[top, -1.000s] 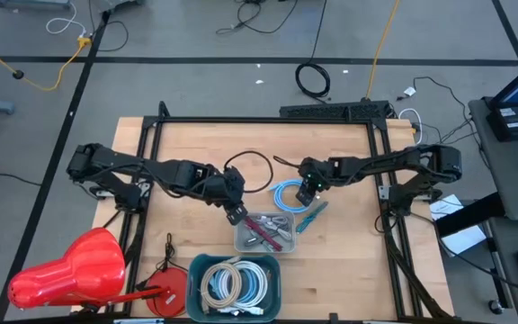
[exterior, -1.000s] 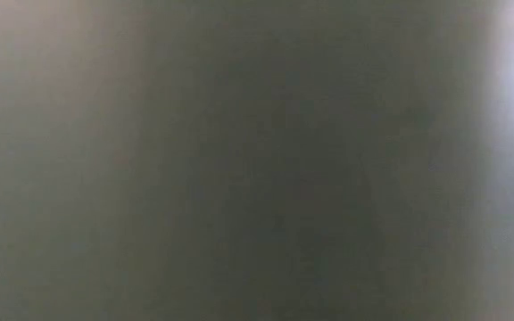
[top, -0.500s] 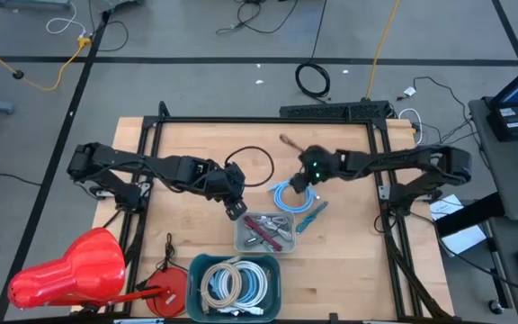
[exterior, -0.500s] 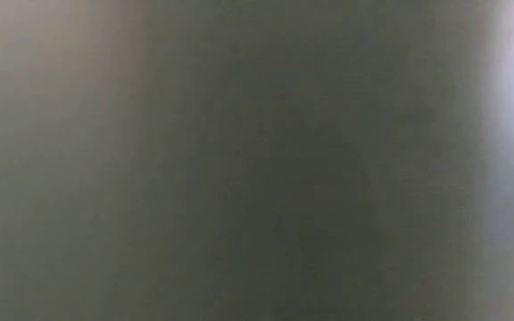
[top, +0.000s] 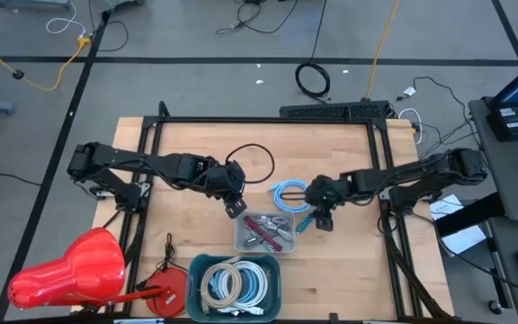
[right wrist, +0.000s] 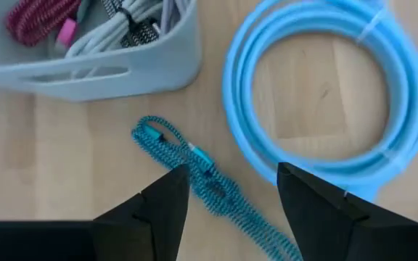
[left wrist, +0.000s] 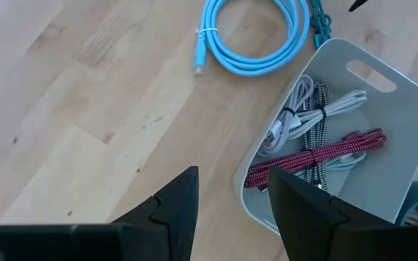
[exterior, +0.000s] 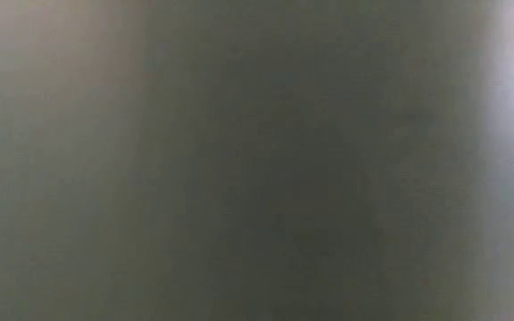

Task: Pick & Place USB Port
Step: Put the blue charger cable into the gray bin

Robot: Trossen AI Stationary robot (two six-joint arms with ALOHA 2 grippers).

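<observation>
1. Your wooden surface carries everything; the low view shows you only a grey blur.
2. A teal bin of coiled cords sits at 6 o'clock on the surface, with a red funnel-like thing off at 8 o'clock.
3. The grey tray lies just above the bin, holding white, speckled and red USB cords.
4. A light blue cable coil rests at 1 o'clock from the tray, a black loop at 11 o'clock.
5. The teal braided cable lies beside the tray's right edge.
6. Your left gripper hangs spread and empty at the tray's upper-left corner.
7. Your right gripper hovers spread over the braided cable, holding nothing.
</observation>
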